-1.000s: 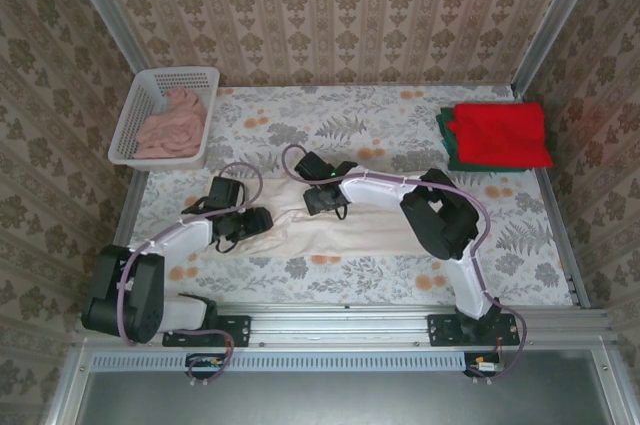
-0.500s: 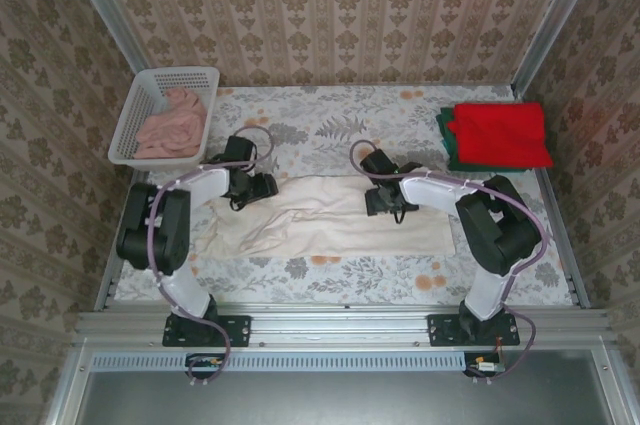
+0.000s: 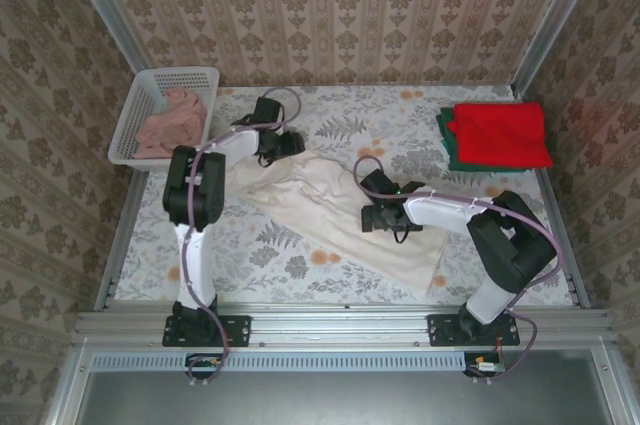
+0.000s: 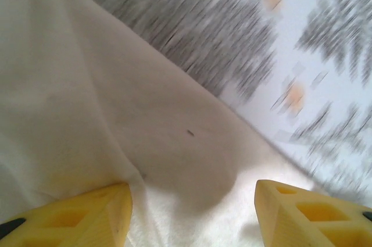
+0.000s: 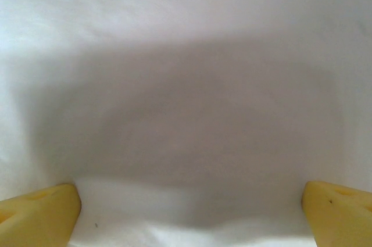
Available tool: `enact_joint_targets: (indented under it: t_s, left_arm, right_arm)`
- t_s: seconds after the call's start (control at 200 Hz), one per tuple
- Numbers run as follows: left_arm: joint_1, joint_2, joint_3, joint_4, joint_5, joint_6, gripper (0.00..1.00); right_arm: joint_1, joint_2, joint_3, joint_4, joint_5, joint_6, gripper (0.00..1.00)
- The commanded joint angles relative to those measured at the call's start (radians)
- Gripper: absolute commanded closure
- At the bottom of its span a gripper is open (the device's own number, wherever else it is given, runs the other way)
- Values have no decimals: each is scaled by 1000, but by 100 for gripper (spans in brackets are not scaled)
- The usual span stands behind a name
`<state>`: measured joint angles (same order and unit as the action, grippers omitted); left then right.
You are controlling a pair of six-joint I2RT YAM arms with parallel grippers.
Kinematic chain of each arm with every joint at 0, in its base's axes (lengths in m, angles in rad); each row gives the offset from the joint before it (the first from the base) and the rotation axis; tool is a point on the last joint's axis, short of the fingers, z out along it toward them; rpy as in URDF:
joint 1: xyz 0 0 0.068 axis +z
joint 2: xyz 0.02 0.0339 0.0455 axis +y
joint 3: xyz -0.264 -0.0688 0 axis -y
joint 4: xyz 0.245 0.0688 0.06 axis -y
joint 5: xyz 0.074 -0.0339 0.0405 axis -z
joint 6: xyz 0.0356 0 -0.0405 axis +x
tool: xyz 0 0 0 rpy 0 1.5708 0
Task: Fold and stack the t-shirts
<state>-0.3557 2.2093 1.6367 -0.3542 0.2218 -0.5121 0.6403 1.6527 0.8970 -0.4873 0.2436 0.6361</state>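
The cream-white t-shirt (image 3: 320, 210) lies folded into a long band, slanting from back left to near right on the table. My left gripper (image 3: 288, 145) rests on its back-left end, and the left wrist view has the fingers apart with the cream cloth (image 4: 116, 113) bulging between them (image 4: 192, 200). My right gripper (image 3: 378, 217) sits on the band's middle, jaws wide open (image 5: 190, 200) over flat cream cloth (image 5: 186, 55). The bright red t-shirt (image 3: 500, 133) lies folded on the dark green t-shirt (image 3: 445, 145) at the back right.
A white lattice basket (image 3: 180, 73) holding pink cloth (image 3: 170, 125) stands at the back left. The floral tablecloth (image 3: 340, 125) covers the table inside metal rails. Bare tabletop shows near left and between the shirt and the stack.
The left gripper swept back and right, the right gripper came slightly nearer. The cream shirt turned from lying crosswise to slanting, its left end farther back and its right end nearer.
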Motion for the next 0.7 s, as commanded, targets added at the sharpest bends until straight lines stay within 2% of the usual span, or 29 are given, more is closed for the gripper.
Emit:
enact_joint_targets:
  t_s: [0.0,0.07,0.13,0.26,0.335,0.495,0.595,0.695]
  left_arm:
    - [-15,129,203,-115,42,41,40]
    - [-17,171,337,-158,52,49,40]
    - [-20,170,417,-187,49,47,39]
    - [-50,96,481,-240,17,65,34]
    - [-53,5,391,-222,-3,64,30]
    - [-54,-190,28,-88,-70,31,24]
    - [-41,-180,-83,-55,-74,-16,27]
    - [-22,-103,-84,-20,-35,-53,32]
  right_arm:
    - [47,-14,6,-121,-38,59,0]
    - [47,-36,51,-195,8,49,0]
    - [48,-71,71,-206,-9,14,0]
    - [29,-123,62,-186,11,-33,0]
    - [-16,-112,49,-179,18,-49,0]
    - [-67,-66,21,-124,-1,-86,1]
    - [-77,-39,20,-108,-4,-94,1]
    - [-79,-34,22,-102,-14,-96,1]
